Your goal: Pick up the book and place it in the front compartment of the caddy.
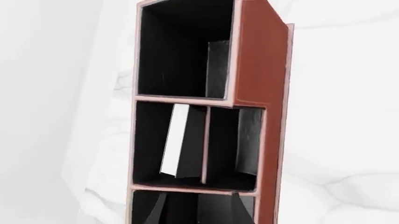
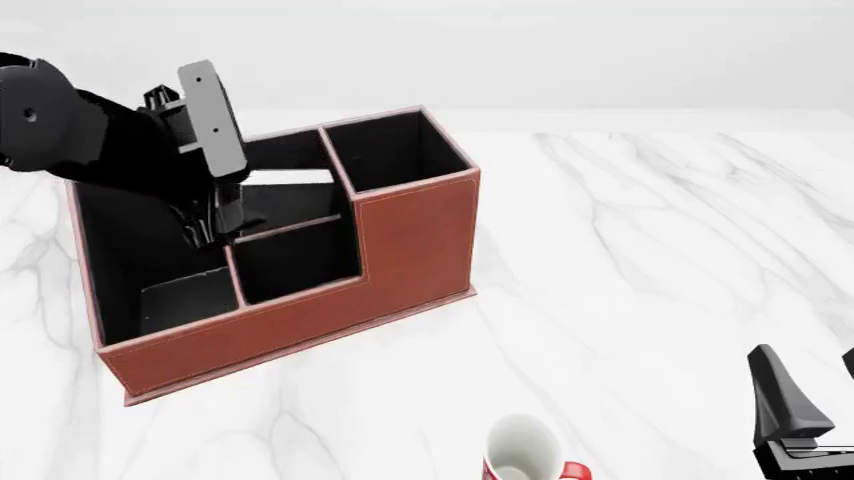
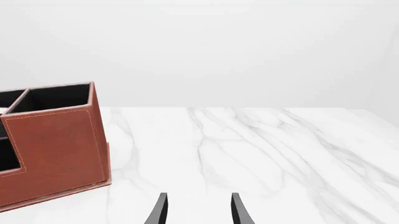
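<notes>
The reddish-brown caddy (image 2: 414,240) (image 1: 255,56) (image 3: 56,149) stands at the table's left. The thin black book (image 1: 187,144) leans tilted inside the back compartment (image 1: 149,140), the full-height cell of the middle pair, white page edges showing. In the front view it shows only as a white strip (image 2: 287,178). My left gripper (image 1: 201,212) (image 2: 210,225) hangs over the caddy, open and holding nothing, fingertips over the large wide cell and apart from the book. My right gripper (image 2: 811,400) (image 3: 199,212) is open and empty, low at the near right.
A white-and-red mug (image 2: 523,452) stands on the white marble table (image 2: 641,260) at its near edge, left of the right gripper. The left arm (image 2: 94,140) covers part of the caddy's wide cell. The caddy's square end cell (image 1: 181,51) holds nothing.
</notes>
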`<action>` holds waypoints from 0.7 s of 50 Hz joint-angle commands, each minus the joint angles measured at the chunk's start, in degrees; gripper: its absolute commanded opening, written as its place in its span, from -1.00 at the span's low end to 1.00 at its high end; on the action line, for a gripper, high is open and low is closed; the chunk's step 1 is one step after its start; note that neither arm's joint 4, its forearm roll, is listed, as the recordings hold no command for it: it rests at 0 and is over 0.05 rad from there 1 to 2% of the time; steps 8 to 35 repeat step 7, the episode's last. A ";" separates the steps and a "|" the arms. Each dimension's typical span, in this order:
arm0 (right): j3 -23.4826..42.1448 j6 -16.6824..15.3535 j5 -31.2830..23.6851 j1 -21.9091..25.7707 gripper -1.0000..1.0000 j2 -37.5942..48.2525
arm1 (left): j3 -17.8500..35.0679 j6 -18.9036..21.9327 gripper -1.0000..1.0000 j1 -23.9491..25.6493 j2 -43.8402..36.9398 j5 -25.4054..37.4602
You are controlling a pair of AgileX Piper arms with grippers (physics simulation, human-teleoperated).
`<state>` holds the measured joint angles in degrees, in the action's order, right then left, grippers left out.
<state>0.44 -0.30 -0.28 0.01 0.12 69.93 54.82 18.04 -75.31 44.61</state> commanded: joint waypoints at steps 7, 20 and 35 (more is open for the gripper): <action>-0.05 0.04 0.05 0.01 1.00 0.01 | -10.68 -1.08 1.00 3.41 14.93 -0.09; -0.05 0.04 0.05 0.01 1.00 0.01 | -10.68 -1.08 1.00 3.41 14.93 -0.09; -0.05 0.04 0.05 0.01 1.00 0.01 | -10.68 -1.08 1.00 3.41 14.93 -0.09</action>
